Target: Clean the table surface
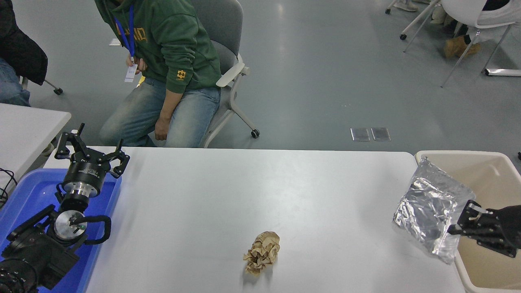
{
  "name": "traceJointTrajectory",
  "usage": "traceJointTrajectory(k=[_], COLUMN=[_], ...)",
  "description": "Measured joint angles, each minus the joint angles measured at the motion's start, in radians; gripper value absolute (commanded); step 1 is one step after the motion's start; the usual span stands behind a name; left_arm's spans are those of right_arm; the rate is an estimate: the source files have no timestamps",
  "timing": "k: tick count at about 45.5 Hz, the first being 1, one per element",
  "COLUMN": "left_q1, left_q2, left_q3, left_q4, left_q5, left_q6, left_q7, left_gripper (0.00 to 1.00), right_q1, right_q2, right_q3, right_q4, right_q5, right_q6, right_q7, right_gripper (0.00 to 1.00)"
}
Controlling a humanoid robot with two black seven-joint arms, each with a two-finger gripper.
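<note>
Foil bag up off the table at the bin's edge

Nearest, the crumpled brown paper (262, 252) sits on the white table surface (244, 191); at the right edge the right gripper (464, 224) pinches the silver foil bag (433, 209), tilted over the rim of the beige bin (468, 156); left gripper (90, 152) parked over the blue tray (28, 191), fingers spread; beyond, a person in a green hoodie (171, 40) sits on a chair
</note>
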Motion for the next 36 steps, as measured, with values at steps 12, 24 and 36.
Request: traceJointTrajectory(k=[12, 24, 36], left_q1=[0.0, 0.0, 0.0], left_q2=[0.0, 0.0, 0.0], left_q3=[0.0, 0.0, 0.0], left_q4=[0.0, 0.0, 0.0], left_q5=[0.0, 0.0, 0.0], left_q6=[0.0, 0.0, 0.0], left_q7=[0.0, 0.0, 0.0], left_gripper=[1.0, 1.0, 1.0], right_q1=[0.017, 0.036, 0.043], right_q2=[-0.059, -0.097, -0.103], right_q3=[0.07, 0.09, 0.096], right_q4=[0.002, -0.005, -0.016], right_q5=[0.043, 0.072, 0.082], right_q6=[0.054, 0.072, 0.075], right_q7=[0.0, 0.0, 0.001], right_gripper=[0.0, 0.0, 0.0])
